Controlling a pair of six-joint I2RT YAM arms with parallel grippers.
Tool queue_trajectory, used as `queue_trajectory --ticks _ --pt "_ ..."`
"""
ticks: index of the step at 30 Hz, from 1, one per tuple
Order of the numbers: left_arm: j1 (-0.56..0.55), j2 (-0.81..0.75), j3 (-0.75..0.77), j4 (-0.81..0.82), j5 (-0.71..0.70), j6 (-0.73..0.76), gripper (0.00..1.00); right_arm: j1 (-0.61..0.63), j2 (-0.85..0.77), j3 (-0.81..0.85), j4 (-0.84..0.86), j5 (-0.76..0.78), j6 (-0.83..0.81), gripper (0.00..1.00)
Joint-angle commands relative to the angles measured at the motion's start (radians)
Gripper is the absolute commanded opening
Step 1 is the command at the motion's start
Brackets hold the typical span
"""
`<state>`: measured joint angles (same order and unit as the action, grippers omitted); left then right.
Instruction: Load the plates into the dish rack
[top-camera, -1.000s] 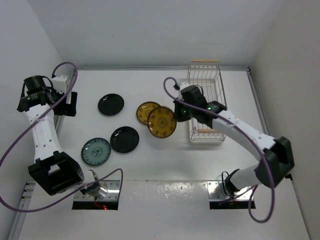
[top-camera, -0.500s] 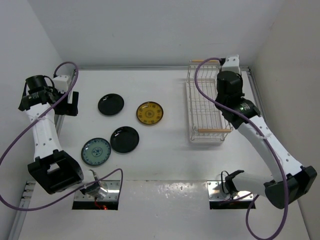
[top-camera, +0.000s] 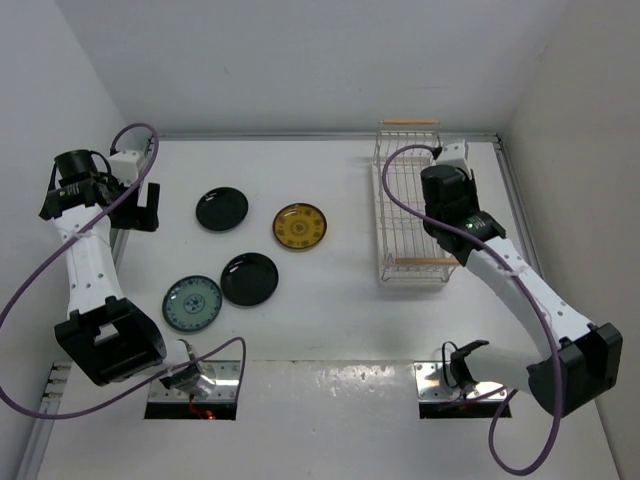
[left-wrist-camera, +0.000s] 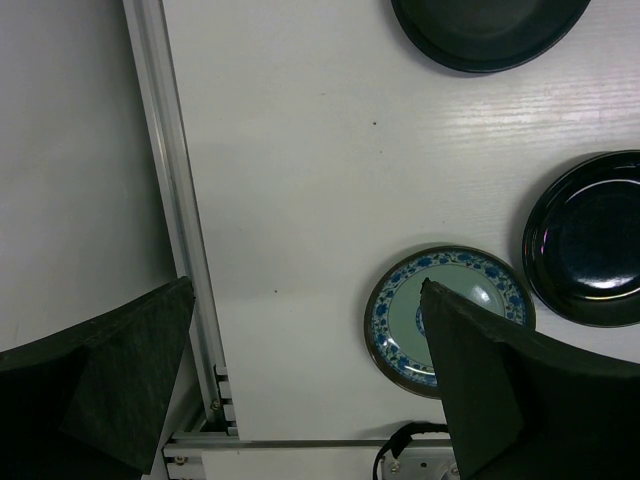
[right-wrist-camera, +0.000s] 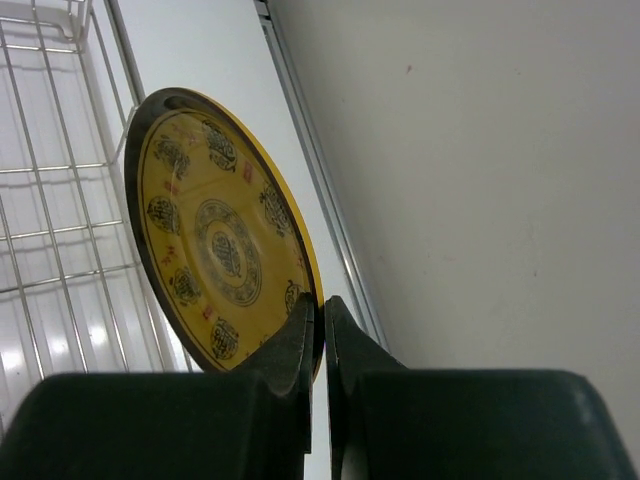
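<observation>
My right gripper (right-wrist-camera: 322, 318) is shut on the rim of a mustard yellow patterned plate (right-wrist-camera: 215, 235) and holds it on edge over the white wire dish rack (top-camera: 392, 215); in the top view the arm hides that plate. The rack's wires (right-wrist-camera: 60, 240) show behind it. On the table lie a second yellow plate (top-camera: 300, 226), two black plates (top-camera: 221, 208) (top-camera: 249, 279) and a teal plate (top-camera: 192, 302). My left gripper (top-camera: 135, 205) is open and empty, high at the far left. Its view shows the teal plate (left-wrist-camera: 430, 300) and both black plates (left-wrist-camera: 590, 240) (left-wrist-camera: 485, 30) below.
A metal rail (left-wrist-camera: 180, 220) runs along the table's left edge, beside the left wall. Another rail (right-wrist-camera: 320, 190) runs along the right wall next to the rack. The rack has wooden handle bars at the far end (top-camera: 410, 123) and the near end (top-camera: 418, 262).
My right arm lifted the yellow plate off the other yellow plate, swung it right to the rack, turned it on edge, then drew back a little along the rack. The left arm has hardly moved.
</observation>
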<state>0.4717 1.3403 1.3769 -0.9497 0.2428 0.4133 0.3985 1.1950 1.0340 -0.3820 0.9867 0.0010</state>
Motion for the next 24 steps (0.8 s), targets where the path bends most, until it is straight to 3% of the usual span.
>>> queue_trajectory --ticks 1,5,13,24 --pt "-0.008 -0.007 0.024 0.011 0.015 -0.008 1.0 0.039 -0.005 -0.009 0.058 0.072 0.041 0.0" --pt "-0.008 -0.007 0.014 0.011 0.015 -0.008 1.0 0.069 0.006 -0.014 0.037 0.108 0.048 0.0" --pt "-0.008 -0.007 0.014 0.011 0.024 -0.008 1.0 0.106 0.095 -0.046 -0.115 0.13 0.234 0.0" --pt "-0.008 0.002 0.005 0.011 0.015 -0.008 1.0 0.112 0.164 -0.094 -0.159 0.101 0.349 0.0"
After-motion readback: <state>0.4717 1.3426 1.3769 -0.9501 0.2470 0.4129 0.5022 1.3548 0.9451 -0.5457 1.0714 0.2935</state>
